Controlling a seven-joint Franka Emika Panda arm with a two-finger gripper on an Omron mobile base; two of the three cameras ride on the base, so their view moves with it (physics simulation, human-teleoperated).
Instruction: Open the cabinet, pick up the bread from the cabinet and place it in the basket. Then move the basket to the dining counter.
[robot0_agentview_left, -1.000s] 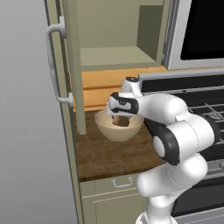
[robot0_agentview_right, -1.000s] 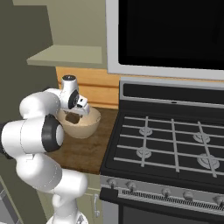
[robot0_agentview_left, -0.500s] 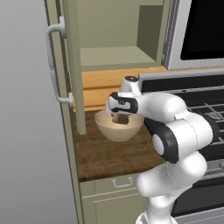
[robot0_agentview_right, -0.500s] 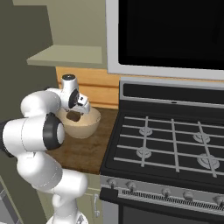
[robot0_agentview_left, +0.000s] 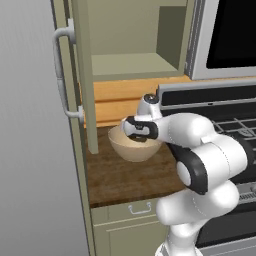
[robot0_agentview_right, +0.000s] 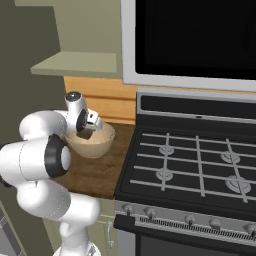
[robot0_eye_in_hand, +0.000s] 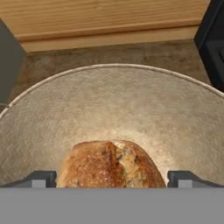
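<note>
The tan woven basket (robot0_agentview_left: 134, 150) (robot0_agentview_right: 99, 144) stands on the short dark wood countertop (robot0_agentview_left: 120, 177), under the cabinet. The cabinet door (robot0_agentview_left: 83, 75) with its silver bar handle (robot0_agentview_left: 61, 75) is swung open, and the beige shelf (robot0_agentview_left: 131, 65) (robot0_agentview_right: 76, 65) is bare. My gripper (robot0_agentview_left: 136, 133) (robot0_agentview_right: 84, 132) (robot0_eye_in_hand: 111, 179) reaches down into the basket. In the hand view the brown crusty bread (robot0_eye_in_hand: 111, 164) sits between my two fingertips, low over the basket's woven inside (robot0_eye_in_hand: 109, 100). The fingers touch both sides of the bread, shut on it.
A black gas stove (robot0_agentview_left: 227, 125) (robot0_agentview_right: 200, 160) adjoins the countertop on the right, with a microwave (robot0_agentview_right: 190, 40) above it. A grey fridge side (robot0_agentview_left: 30, 150) rises on the left. A drawer with a small silver handle (robot0_agentview_left: 139, 208) is below the counter. A light wood backsplash (robot0_eye_in_hand: 100, 19) runs behind the basket.
My hand has come down a little to the bread, which was already inside the bowl. Basket, door and base have stayed in place.
</note>
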